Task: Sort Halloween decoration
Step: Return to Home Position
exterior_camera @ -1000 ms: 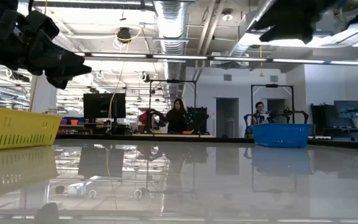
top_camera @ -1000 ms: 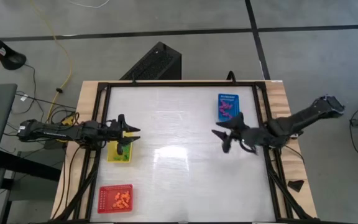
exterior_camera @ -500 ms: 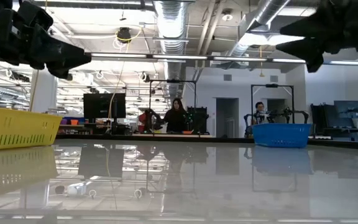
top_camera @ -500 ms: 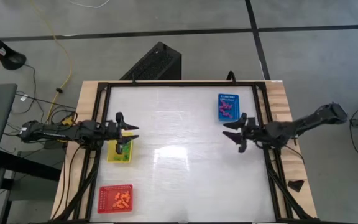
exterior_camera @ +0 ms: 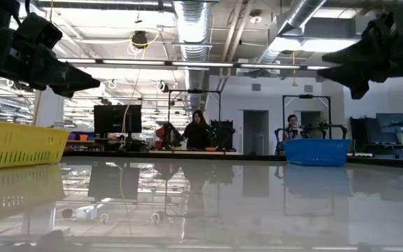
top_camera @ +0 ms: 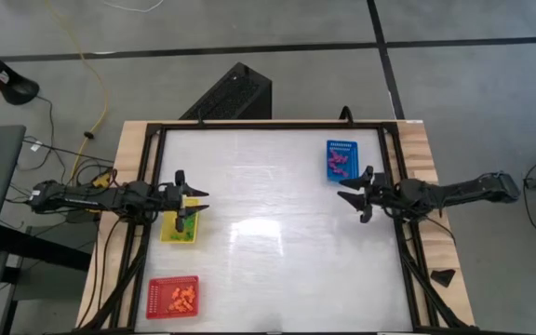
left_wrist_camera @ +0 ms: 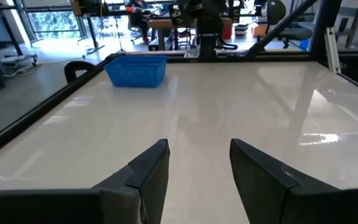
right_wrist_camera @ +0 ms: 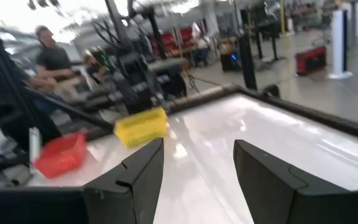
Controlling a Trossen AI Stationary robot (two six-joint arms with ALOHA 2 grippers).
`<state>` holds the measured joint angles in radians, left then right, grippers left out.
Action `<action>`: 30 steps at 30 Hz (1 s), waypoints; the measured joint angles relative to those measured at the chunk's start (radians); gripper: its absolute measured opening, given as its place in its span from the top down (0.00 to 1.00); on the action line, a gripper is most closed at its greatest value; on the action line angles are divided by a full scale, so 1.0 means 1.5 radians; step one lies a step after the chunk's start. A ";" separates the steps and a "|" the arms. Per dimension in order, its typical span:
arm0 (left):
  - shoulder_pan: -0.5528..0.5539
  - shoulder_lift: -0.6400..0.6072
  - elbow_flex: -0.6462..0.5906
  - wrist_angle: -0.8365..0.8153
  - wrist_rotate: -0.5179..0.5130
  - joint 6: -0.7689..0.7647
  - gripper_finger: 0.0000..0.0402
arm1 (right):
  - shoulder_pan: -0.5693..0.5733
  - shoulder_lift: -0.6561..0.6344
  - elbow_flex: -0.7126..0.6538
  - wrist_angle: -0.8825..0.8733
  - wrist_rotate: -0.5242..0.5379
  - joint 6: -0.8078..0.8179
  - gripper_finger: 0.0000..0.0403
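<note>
The Halloween decoration lies sorted in three mesh trays: purple pieces (top_camera: 339,164) in the blue tray (top_camera: 342,145), green pieces (top_camera: 187,233) in the yellow tray (top_camera: 169,233), orange pieces (top_camera: 183,297) in the red tray (top_camera: 160,287). My left gripper (top_camera: 202,201) hovers open and level over the yellow tray's far end, at the table's left side. My right gripper (top_camera: 343,195) hovers open and level by the table's right edge, just on the near side of the blue tray. The left wrist view shows an empty gap in my left gripper (left_wrist_camera: 197,168), the right wrist view an empty gap in my right gripper (right_wrist_camera: 197,168).
A black frame (top_camera: 277,125) runs round the white tabletop. The wide middle of the table lies between the two grippers. In the low view the yellow tray (exterior_camera: 19,143) stands at the left and the blue tray (exterior_camera: 316,151) at the right. People sit in the room behind.
My right gripper has drawn back toward the table's right edge and come down, tipping from a downward slant to level; it stays open and holds nothing. The trays and their pieces have not moved.
</note>
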<state>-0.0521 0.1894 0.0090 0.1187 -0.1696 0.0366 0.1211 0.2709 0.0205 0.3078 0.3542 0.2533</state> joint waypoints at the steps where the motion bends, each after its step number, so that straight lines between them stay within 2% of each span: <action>1: 0.000 0.000 0.000 0.001 0.000 -0.004 0.60 | -0.003 0.001 -0.001 -0.011 0.002 0.000 0.45; 21: 0.000 0.000 -0.001 -0.043 0.003 -0.032 0.60 | -0.013 0.003 -0.001 -0.160 0.007 0.001 0.45; 30: 0.000 0.000 -0.001 -0.043 0.003 -0.032 0.60 | -0.013 0.003 0.000 -0.176 0.007 0.001 0.45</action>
<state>-0.0520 0.1894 0.0071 0.0548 -0.1650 -0.0113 0.1009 0.2752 0.0208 0.0433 0.3649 0.2543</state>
